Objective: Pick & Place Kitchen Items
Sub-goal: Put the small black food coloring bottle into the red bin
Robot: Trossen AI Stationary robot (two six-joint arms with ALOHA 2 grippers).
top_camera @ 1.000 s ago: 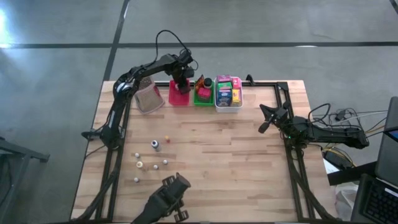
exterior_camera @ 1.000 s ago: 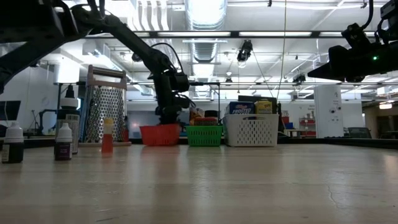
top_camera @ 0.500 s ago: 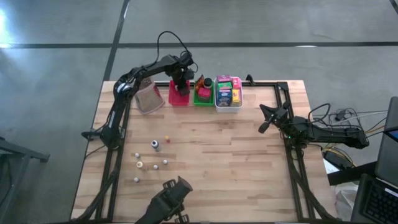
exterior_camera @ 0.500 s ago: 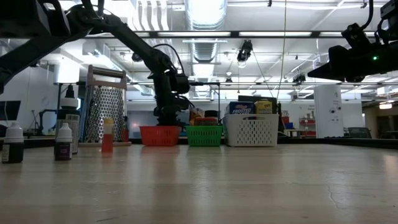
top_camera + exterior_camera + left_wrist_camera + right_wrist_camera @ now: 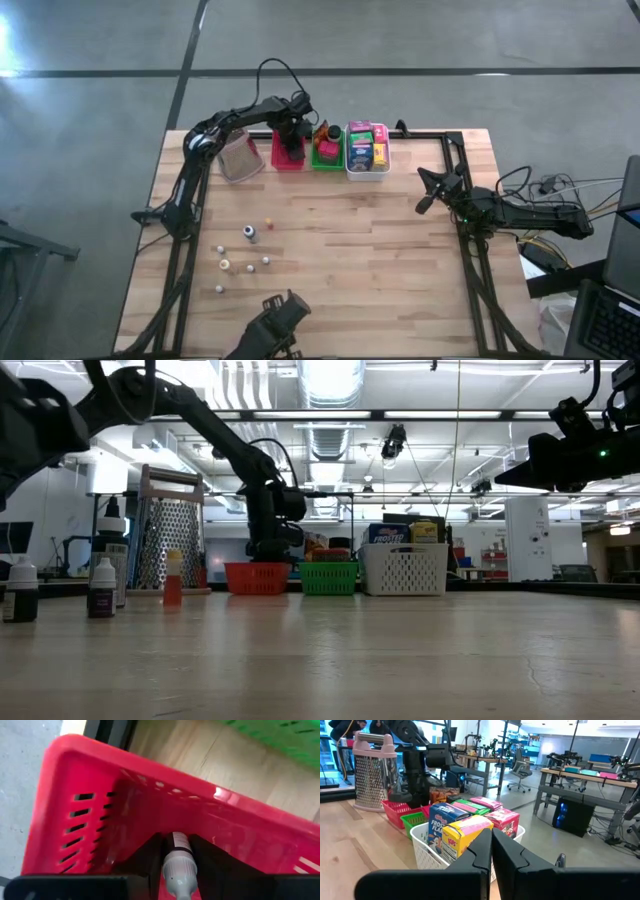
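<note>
Table (image 5: 350, 250): pale wooden top, dark frame along the far and side edges

Grater (image 5: 237, 157): metal, pink-rimmed, upright at the far left, just beside the red tray

White tray (image 5: 366, 171): rightmost of the three trays in the far row; holds upright toy packets (image 5: 470, 822), pink, blue, green and yellow

Green tray (image 5: 326, 157): middle of the row, between red and white; dark jar (image 5: 334, 132) and orange-brown wedge (image 5: 322, 130) inside it

Red tray (image 5: 288, 158): leftmost of the row, slotted walls

Left pincer (image 5: 177, 865): lowered into the red tray, fingers clenched on a small pale bottle (image 5: 176, 865) with a dark label band and grey cap, held between them inside the tray

Right pincer (image 5: 424, 204): raised off the table near its right edge, well apart from the trays, fingers pressed together, grasping nothing

Tiny bottles (image 5: 249, 233): loose group standing on the near left of the table, well apart from the trays; one with an orange body (image 5: 173, 582), others dark-labelled with pale caps (image 5: 101, 588)
</note>
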